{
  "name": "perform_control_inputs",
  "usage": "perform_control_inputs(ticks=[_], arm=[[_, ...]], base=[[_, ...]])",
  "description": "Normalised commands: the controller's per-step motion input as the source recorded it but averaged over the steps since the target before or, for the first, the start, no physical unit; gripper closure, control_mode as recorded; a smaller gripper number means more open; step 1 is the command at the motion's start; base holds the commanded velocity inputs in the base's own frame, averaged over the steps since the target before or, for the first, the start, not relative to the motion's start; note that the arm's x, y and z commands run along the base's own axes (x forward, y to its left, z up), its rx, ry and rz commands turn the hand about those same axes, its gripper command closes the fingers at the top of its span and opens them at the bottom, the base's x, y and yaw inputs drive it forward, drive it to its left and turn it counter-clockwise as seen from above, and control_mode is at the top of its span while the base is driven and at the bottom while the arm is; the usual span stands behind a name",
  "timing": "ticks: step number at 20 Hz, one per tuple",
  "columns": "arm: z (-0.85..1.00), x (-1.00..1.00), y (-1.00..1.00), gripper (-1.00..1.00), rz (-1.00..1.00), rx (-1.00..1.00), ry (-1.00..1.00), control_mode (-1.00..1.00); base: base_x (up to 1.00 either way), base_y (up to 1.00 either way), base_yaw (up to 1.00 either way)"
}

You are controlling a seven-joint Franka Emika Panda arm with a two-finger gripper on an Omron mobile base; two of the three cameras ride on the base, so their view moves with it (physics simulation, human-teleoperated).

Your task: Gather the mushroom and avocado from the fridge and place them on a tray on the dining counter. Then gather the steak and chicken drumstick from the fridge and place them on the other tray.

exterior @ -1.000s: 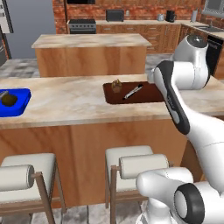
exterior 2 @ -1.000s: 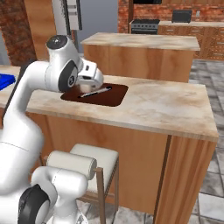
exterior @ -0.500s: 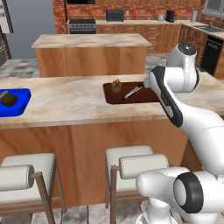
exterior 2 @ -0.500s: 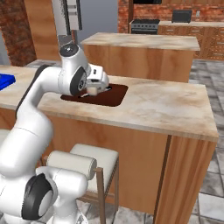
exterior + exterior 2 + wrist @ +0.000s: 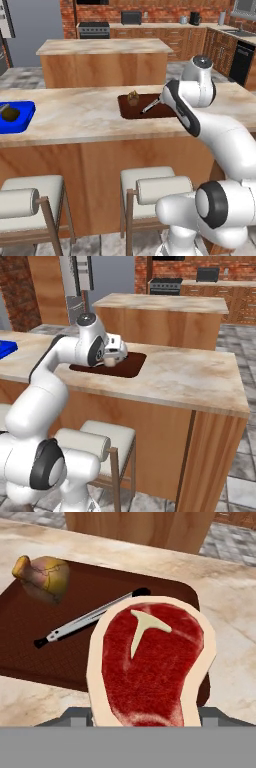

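Note:
My gripper (image 5: pixel 145 718) is shut on the steak (image 5: pixel 150 662), a red slab with a pale fatty rim. It hangs just above the near right part of the other tray (image 5: pixel 30 642), which is dark brown and lies on the dining counter (image 5: pixel 85 117). The chicken drumstick (image 5: pixel 42 577) rests in that tray's far left corner, also seen as a tan lump (image 5: pixel 133 97). In the right base view the gripper (image 5: pixel 113 357) hovers over the brown tray's (image 5: pixel 132 363) right part. The blue tray (image 5: pixel 22 120) holds the dark avocado (image 5: pixel 10 114). The fridge (image 5: pixel 70 286) stands far back.
Metal tongs (image 5: pixel 85 622) lie slantwise across the brown tray, between the drumstick and the steak. A second island (image 5: pixel 102 55) stands behind the counter. Two padded stools (image 5: pixel 155 187) sit in front of the counter. Bare marble lies to the right of the brown tray.
The arm has swung its elbow down and carried the hand a little further over the brown tray. The steak stays in the grip.

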Motion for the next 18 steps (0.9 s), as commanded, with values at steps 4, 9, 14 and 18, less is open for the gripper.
perform_control_inputs(ticks=[4,9,14,18], arm=[[-0.08,0.20,-0.13,1.00,0.02,0.00,0.00,-1.00],[-0.11,0.18,-0.16,1.00,0.01,0.00,0.01,-1.00],[-0.15,0.19,-0.13,1.00,0.01,0.00,0.02,-1.00],[-0.16,0.25,-0.07,1.00,0.01,0.00,0.02,-1.00]], base=[[0.00,0.00,0.00],[0.00,0.00,0.00],[0.00,0.00,0.00],[0.00,0.00,0.00]])
